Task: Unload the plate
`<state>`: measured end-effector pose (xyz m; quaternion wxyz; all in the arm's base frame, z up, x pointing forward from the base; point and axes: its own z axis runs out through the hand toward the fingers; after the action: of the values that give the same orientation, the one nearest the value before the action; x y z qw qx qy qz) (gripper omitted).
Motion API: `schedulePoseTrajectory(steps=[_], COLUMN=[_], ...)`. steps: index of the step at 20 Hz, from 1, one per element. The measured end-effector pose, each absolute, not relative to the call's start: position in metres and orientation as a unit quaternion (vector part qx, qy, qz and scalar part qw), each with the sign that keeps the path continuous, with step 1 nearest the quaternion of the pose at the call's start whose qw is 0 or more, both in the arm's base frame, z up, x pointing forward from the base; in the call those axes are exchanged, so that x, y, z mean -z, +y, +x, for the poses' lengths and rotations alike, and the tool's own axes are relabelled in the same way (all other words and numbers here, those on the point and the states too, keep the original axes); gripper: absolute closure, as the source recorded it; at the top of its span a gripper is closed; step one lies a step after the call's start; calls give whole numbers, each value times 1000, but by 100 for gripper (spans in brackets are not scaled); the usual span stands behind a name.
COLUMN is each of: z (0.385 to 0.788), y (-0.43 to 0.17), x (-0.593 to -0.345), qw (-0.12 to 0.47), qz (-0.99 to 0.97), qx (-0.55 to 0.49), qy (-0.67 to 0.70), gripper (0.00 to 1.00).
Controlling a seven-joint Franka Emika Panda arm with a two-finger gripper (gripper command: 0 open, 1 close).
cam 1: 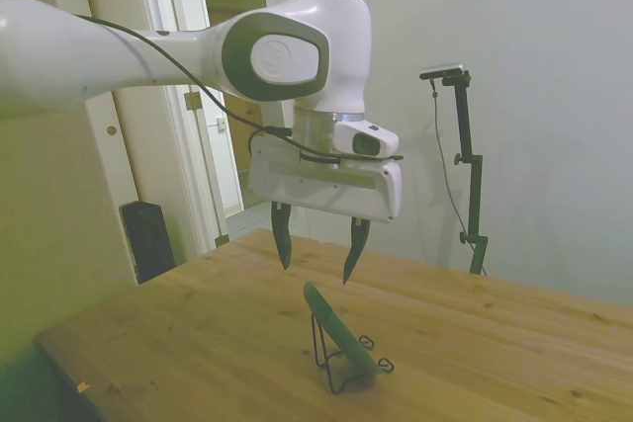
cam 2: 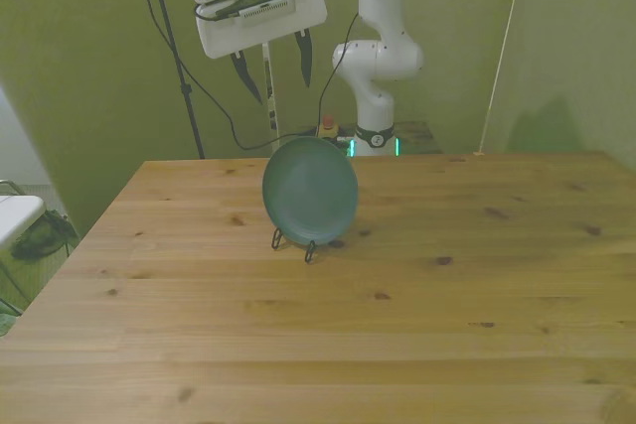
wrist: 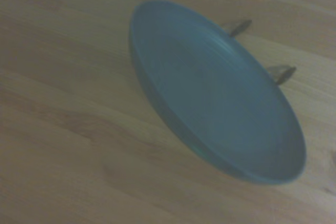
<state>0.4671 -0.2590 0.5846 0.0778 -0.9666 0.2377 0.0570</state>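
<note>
Plate (cam 2: 310,192), dark green and round, stands nearly on edge in a thin black wire rack (cam 1: 341,363) on the wooden counter (cam 2: 397,325). In the front view its hollow face is turned toward the camera and it sits a little toward 11 o'clock from the counter's middle, with two rack feet showing under its lower rim. In the side view the plate (cam 1: 336,328) appears edge-on, tilted, its upper rim leaning toward 11 o'clock, while the rack's loops stick out on the counter toward 3 o'clock from its base. The wrist view shows the plate (wrist: 220,98) from above as a slanted oval, somewhat blurred, with two rack tips (wrist: 281,73) poking out past its rim.

The pincer (cam 1: 316,252) hangs in the air above the plate, apart from it, its two dark fingers pointing down and spread wide with nothing between them. In the front view the pincer (cam 2: 274,71) sits at 11 o'clock from the plate, well above the counter's far edge, on the white arm (cam 2: 383,37).
</note>
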Motion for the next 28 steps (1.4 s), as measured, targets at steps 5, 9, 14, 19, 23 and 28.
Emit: schedulePoseTrajectory(steps=[5,9,14,19,23,28], z=[489,506,531,536,533,526], y=[-266,-267,-260,-250,-238,-246], x=[-554,-528,-506,-525,-533,-529], qw=[113,137,177,186,196,208], qz=[-970,-969,-963,-965,-963,-953], qx=[-56,-69,-85,-81,-100,-143], qy=[206,194,185,169,155,166], gripper=[0,0,0,0,0,0])
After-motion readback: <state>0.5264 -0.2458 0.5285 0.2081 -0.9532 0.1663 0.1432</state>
